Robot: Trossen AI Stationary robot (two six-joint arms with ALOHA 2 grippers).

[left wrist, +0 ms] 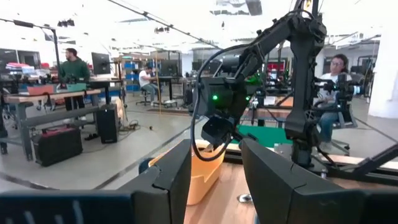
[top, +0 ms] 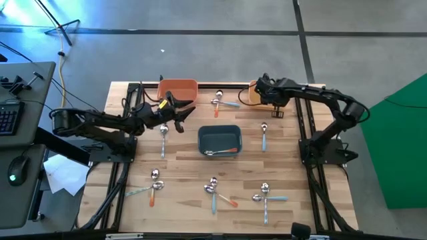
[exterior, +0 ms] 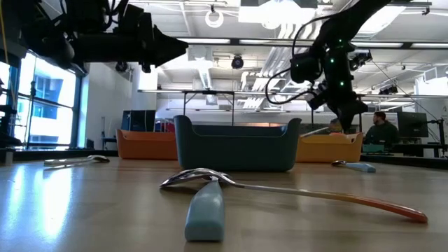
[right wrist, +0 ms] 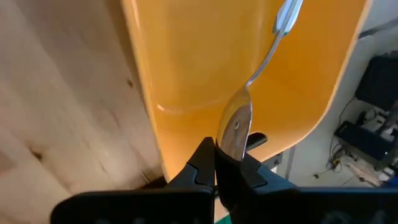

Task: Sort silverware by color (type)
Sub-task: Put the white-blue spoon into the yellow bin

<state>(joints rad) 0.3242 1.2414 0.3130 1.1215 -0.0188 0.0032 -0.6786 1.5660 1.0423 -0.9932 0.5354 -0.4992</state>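
Note:
My right gripper (top: 259, 91) (right wrist: 216, 163) is over the yellow bin (top: 248, 93) (right wrist: 199, 68) at the far right, shut on a spoon (right wrist: 249, 81) with a pale handle. My left gripper (top: 185, 113) (left wrist: 214, 180) stands open with nothing between its fingers, in front of the orange bin (top: 177, 87). The dark blue bin (top: 220, 139) at the table's middle has an orange-handled spoon (top: 223, 151) lying on its floor. More spoons lie flat on the table: one (top: 163, 137) by the left gripper, two (top: 223, 101) between the far bins, one (top: 264, 135) right of the blue bin. My right gripper pinches the spoon's shiny bowl (right wrist: 235, 127) between its two fingers, coming from above at a slant. The spoon runs on past the fingertips, its thin handle (right wrist: 283, 22) reaching over the inside of the yellow bin. Whether the handle's end touches the bin cannot be told.
Three clusters of spoons lie along the near edge (top: 153, 185) (top: 215, 193) (top: 265, 195); the middle one shows close up in the low view (exterior: 210, 203). People sit at desks beyond the table (left wrist: 74, 65) (exterior: 381, 129). A desk with a keyboard stands left of the table (top: 10, 120).

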